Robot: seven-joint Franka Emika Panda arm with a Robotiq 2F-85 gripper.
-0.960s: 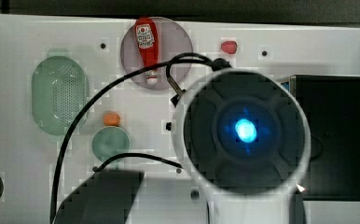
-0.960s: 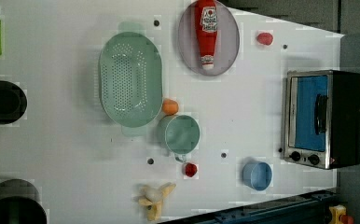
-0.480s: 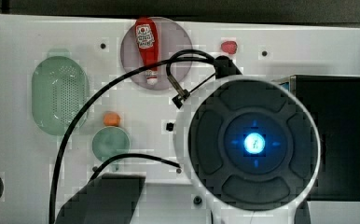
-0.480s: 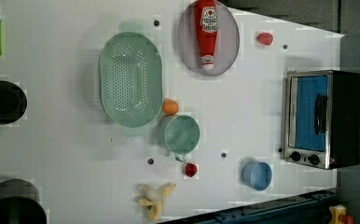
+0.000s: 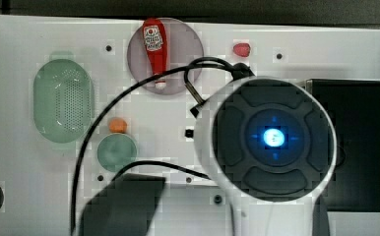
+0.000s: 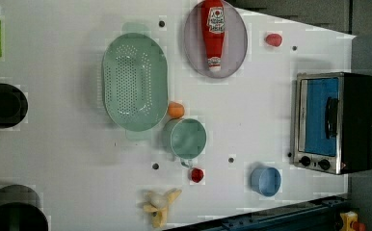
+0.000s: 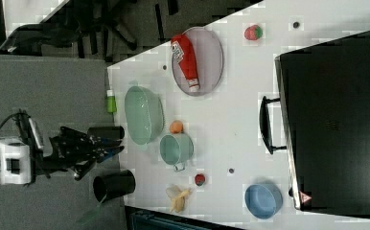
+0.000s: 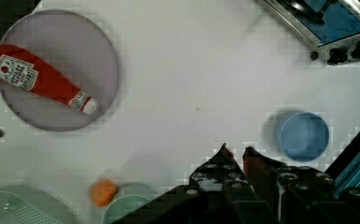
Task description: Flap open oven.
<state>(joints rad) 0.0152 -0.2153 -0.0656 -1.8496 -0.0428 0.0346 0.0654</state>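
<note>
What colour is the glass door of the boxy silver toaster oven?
Blue-tinted, clearest in the left view: glass door of the oven.

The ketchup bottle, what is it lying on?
The ketchup bottle lies on a round grey plate, with its white cap pointing to the plate's edge. The plate sits on the white table. The bottle covers the part of the plate right under it.

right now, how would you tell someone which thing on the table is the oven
In the left view, look to the white table's right edge. The oven is the boxy silver-framed appliance there, beside the blue bowl: the one thing with a blue glass door, bar handle and black knobs.
</note>
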